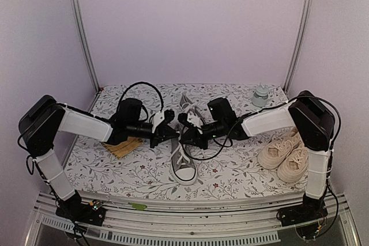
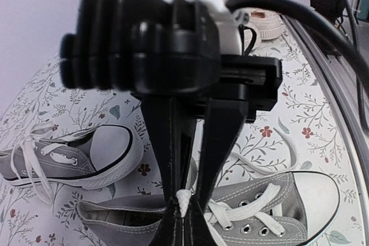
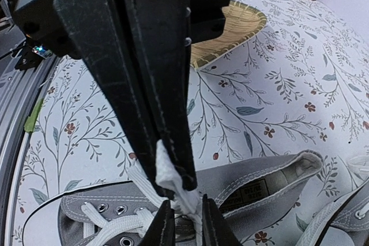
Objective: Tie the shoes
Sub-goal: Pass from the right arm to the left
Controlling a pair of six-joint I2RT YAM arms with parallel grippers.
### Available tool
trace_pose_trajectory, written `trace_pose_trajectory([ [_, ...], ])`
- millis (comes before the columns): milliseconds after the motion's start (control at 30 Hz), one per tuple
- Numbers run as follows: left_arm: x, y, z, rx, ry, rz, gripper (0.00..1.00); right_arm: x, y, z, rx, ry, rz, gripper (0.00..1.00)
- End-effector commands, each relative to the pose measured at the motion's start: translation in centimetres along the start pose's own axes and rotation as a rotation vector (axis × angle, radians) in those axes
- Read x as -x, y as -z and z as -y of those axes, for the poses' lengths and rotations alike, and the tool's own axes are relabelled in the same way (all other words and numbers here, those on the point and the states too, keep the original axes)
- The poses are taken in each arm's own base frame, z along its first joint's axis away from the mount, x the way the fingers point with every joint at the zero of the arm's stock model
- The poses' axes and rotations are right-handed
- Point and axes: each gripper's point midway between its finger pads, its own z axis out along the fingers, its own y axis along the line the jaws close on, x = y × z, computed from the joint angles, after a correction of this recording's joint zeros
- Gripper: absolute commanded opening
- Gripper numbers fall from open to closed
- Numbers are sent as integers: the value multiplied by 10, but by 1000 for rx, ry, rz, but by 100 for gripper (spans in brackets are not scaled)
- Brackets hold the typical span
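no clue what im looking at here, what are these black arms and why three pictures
These are two robot arms bolted at a floral-patterned table's near edge. One picture looks down from above; the other two come from cameras on each wrist. On the table lie two small grey canvas sneakers, a cream canvas pair, a woven straw tray and a small pale jar. Both grippers meet over one grey sneaker: the left gripper pinches its white lace, and the right gripper is slightly open.
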Motion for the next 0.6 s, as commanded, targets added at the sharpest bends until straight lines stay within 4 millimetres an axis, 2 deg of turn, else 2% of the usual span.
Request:
trace_pose_trajectory([
  [0, 4, 2, -3, 37, 9, 13, 0, 21, 18, 3, -55, 9, -8, 25],
  [133, -3, 5, -9, 106, 53, 2, 0, 17, 44, 1, -131, -28, -87, 38],
  [200, -5, 5, -8, 116, 61, 2, 0, 5, 57, -4, -149, -81, -164, 43],
  [267, -5, 5, -7, 120, 63, 3, 0, -20, 68, -14, -175, -156, -272, 46],
  [367, -5, 5, -7, 130, 69, 2, 0, -51, 76, -42, -173, -215, -434, 49],
  [400, -4, 5, -5, 130, 66, 11, 0, -67, 77, -70, -132, -215, -537, 49],
  [500, -4, 6, -4, 135, 60, 16, 0, -80, 74, -93, -81, -219, -617, 49],
  [567, -3, 6, -6, 144, 57, 15, 0, -91, 71, -100, -71, -216, -664, 50],
])
